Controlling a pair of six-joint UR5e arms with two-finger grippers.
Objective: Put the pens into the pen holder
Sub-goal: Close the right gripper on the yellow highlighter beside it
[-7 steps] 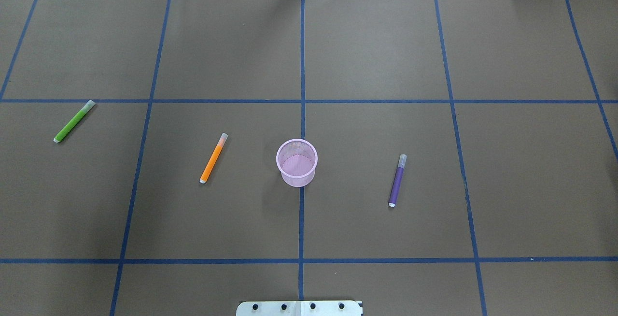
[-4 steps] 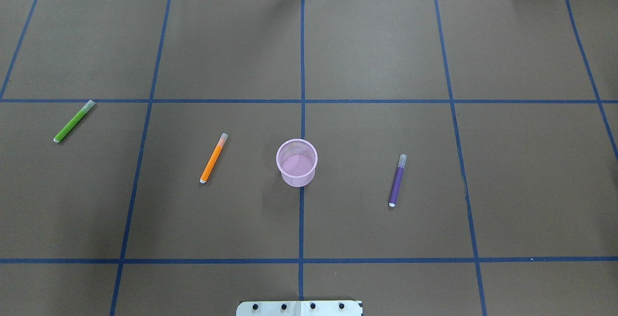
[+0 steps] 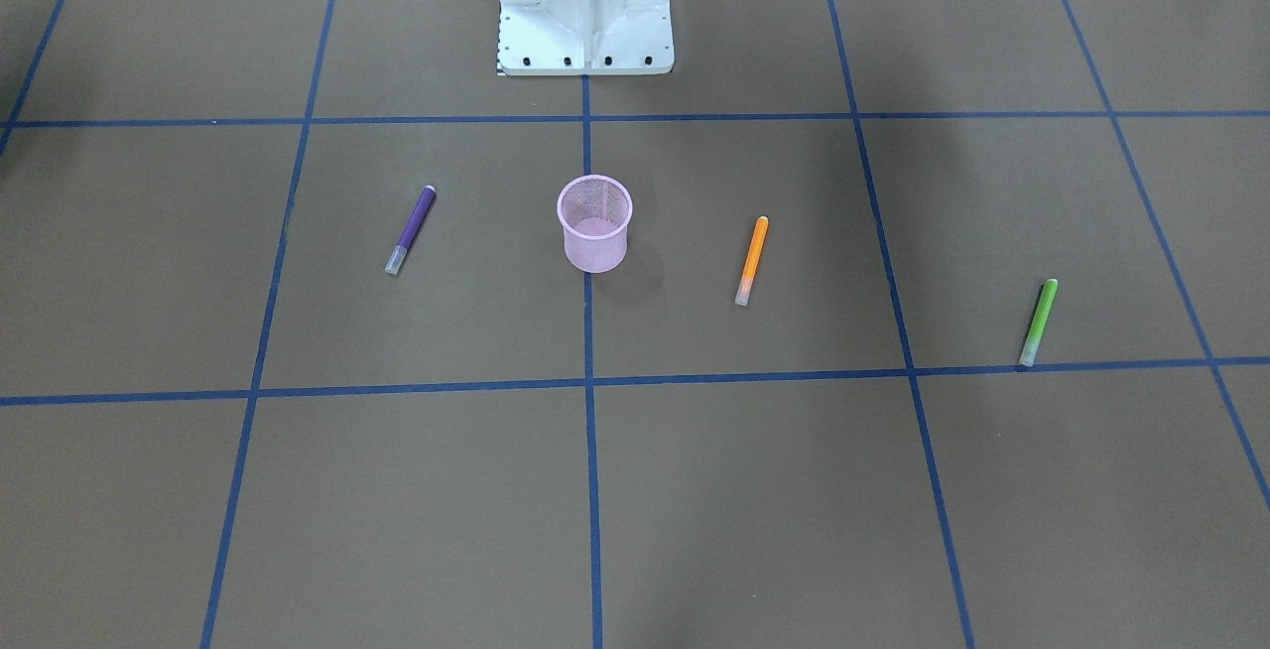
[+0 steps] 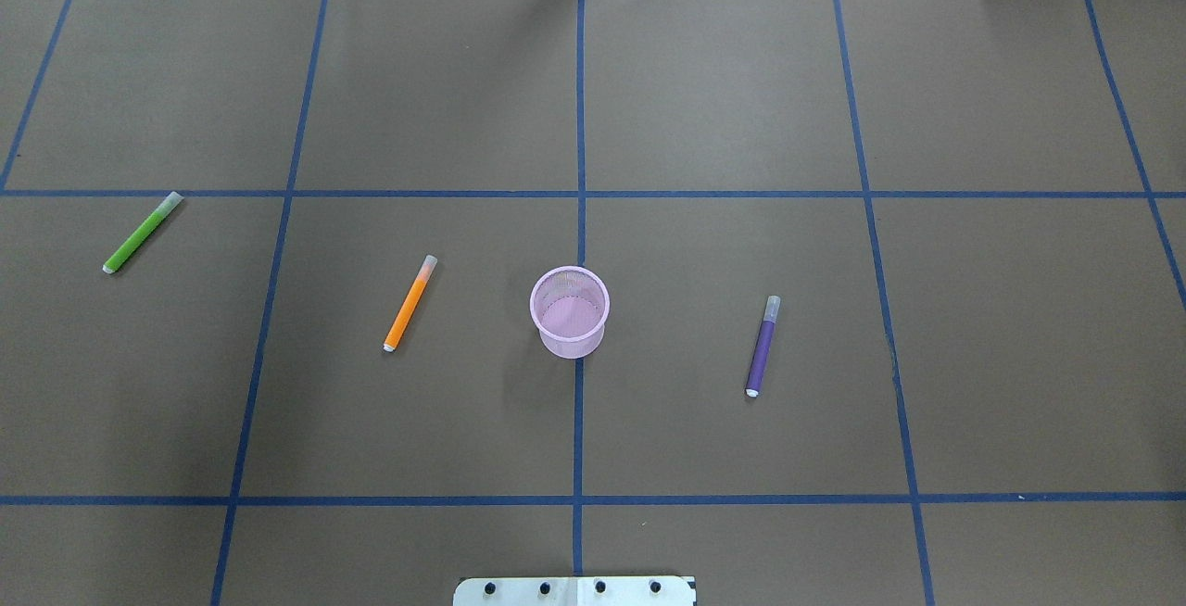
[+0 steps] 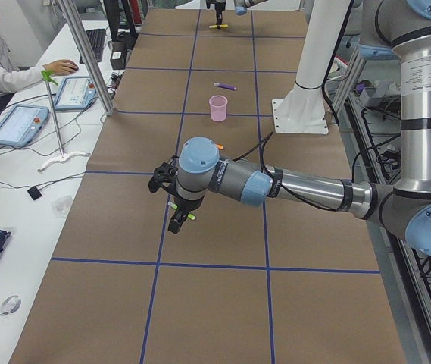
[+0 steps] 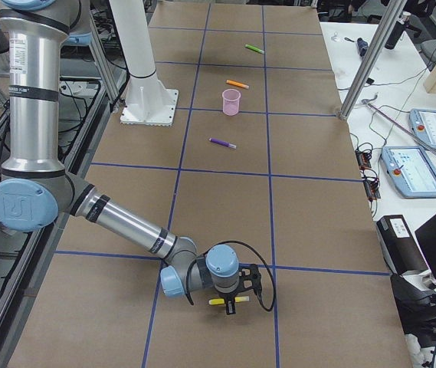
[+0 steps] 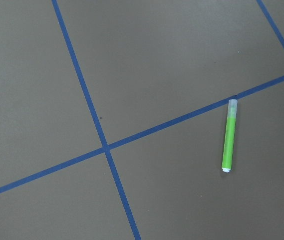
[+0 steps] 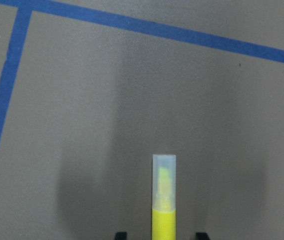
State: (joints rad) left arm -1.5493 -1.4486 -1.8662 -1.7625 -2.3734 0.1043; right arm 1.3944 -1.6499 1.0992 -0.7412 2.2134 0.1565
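— Near the table's right end, is the right gripper (image 6: 231,303) holding something?
— Not yet. Its jaws stand apart on either side of a slim yellow pen (image 8: 163,215), I think to pinch the barrel. The left gripper (image 5: 176,218) hangs over the slim green pen (image 7: 229,136) by the left end; its jaws are wide open.
— And the count?
— Four pens, with the slim orange pen (image 4: 410,304) and slim purple pen (image 4: 763,347), all lying flat. One round pink wire-mesh pen holder (image 4: 572,345) stands upright mid-table, empty, where both arms should reach.

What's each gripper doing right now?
Left gripper: open, above the green pen.
Right gripper: open, fingertips either side of a yellow pen.
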